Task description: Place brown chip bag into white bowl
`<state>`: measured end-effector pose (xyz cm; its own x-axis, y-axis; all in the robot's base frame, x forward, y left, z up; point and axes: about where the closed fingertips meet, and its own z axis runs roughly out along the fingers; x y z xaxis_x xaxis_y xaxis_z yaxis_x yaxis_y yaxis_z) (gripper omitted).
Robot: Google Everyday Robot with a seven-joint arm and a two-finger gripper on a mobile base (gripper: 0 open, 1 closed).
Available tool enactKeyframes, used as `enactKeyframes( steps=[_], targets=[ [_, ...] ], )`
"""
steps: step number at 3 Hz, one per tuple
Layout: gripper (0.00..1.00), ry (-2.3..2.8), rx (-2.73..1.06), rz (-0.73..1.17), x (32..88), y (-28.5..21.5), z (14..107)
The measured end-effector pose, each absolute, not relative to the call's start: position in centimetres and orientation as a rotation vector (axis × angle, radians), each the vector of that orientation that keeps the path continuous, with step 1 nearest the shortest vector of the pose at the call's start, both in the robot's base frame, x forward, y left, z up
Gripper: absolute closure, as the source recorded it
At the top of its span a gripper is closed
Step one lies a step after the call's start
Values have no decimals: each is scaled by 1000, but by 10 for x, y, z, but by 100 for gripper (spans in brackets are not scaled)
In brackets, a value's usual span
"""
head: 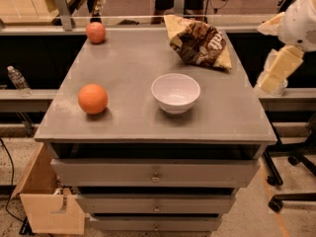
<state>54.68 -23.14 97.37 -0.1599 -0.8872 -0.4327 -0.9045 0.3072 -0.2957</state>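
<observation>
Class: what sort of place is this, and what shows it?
Likely an office or lab: a grey drawer cabinet, wheeled chair bases at right, and the gripper beside the cabinet's right edge.

White lettering on brown chip bag (200, 46), not legible, pincer (274, 75) at far right of view

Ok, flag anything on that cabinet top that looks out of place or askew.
The brown chip bag lies crumpled and skewed at the far right corner, with one corner poking past the back edge. The white bowl sits upright and empty. The gripper hangs out to the right, clear of both.
</observation>
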Motion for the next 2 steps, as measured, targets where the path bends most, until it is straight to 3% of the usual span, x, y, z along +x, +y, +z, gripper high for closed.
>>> enactKeyframes(
  steps=[1, 2],
  targets=[
    [0, 1958, -1444, 161, 635, -245, 956],
    [0, 1942, -1434, 152, 644, -247, 961]
  ],
)
